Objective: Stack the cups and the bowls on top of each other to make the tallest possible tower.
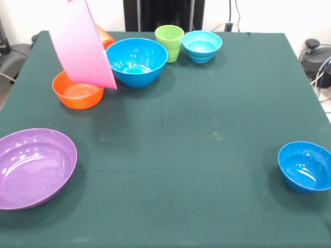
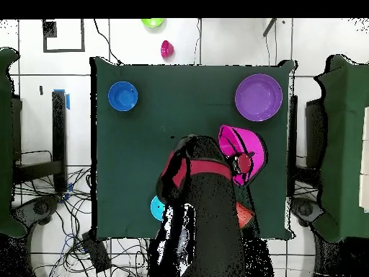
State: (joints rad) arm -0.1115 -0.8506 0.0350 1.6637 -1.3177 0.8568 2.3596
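Note:
The huge pink bowl (image 1: 78, 44) hangs tilted in the air at the left rear, above the small orange bowl (image 1: 77, 91). In the overhead view my gripper (image 2: 243, 164) is shut on the pink bowl (image 2: 234, 141) at its rim; the front view does not show the gripper. The orange ribbed cup (image 1: 106, 37) peeks out behind the pink bowl. In a back row stand the medium blue bowl (image 1: 136, 61), the lime green cup (image 1: 169, 42) and the cyan bowl (image 1: 201, 45). The shallow purple bowl (image 1: 33, 168) lies front left, the dark blue bowl (image 1: 305, 166) front right. Nothing is stacked.
The green cloth table (image 1: 196, 144) has cables and equipment past its side edges. In the overhead view my arm (image 2: 202, 195) covers the back row of bowls, and a small green item (image 2: 152, 23) and a pink item (image 2: 166, 49) lie on the floor beyond the table.

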